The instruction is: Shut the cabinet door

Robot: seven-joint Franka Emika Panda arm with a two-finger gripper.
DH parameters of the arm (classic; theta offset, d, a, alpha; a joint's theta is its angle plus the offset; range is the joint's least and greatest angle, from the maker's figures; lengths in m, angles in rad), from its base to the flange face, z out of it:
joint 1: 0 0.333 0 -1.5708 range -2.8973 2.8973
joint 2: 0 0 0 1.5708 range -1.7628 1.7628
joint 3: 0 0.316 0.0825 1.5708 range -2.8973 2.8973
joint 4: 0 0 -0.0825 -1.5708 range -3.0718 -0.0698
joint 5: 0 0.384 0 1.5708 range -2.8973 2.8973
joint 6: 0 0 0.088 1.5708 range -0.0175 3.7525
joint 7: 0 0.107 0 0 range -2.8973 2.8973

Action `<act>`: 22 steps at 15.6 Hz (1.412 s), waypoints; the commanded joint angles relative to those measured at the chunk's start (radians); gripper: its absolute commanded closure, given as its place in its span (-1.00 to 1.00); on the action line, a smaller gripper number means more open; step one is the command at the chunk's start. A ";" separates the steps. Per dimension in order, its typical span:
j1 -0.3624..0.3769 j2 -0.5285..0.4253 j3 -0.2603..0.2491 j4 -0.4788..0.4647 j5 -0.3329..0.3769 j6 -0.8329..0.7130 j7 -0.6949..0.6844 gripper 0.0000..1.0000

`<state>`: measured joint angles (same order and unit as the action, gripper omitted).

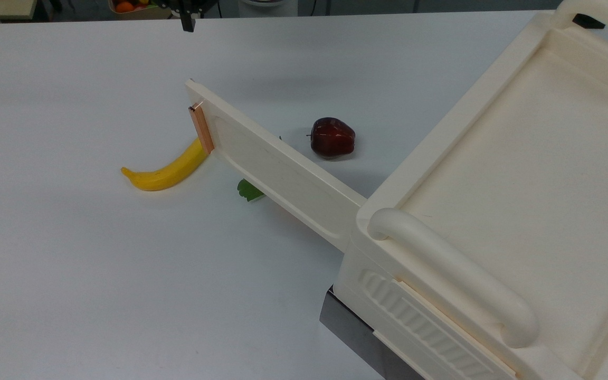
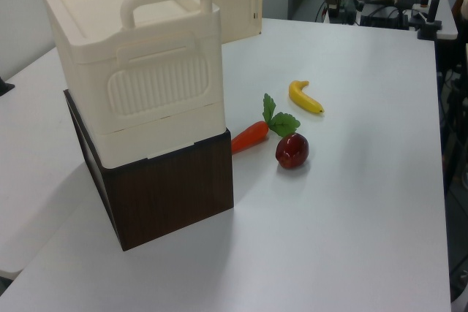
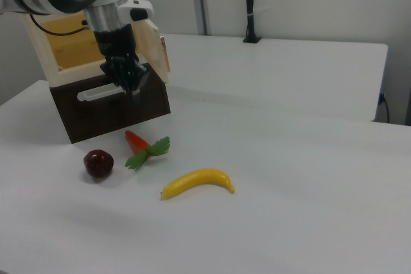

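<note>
Still, cabinet door (image 1: 277, 169) wide open.

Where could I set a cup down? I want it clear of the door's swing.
Bare table lies in front of the apple and beyond the banana. It is crowded around the carrot, beside the cabinet under the open cabinet door.

In the right view the arm reaches in from the upper left, wrist pointing straight down, its dark end effector (image 3: 130, 85) hanging in the air, holding nothing.
</note>
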<state>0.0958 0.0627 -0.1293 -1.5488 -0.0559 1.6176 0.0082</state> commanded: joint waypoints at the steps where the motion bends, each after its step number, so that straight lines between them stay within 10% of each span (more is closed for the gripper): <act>1: -0.001 0.000 -0.010 0.030 0.016 0.050 -0.016 1.00; 11: -0.011 0.048 -0.013 0.128 0.082 0.526 0.027 1.00; 22: 0.031 0.190 0.002 0.127 0.085 0.846 0.429 1.00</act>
<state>0.1065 0.2015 -0.1263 -1.4316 0.0185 2.4115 0.3341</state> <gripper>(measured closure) 0.991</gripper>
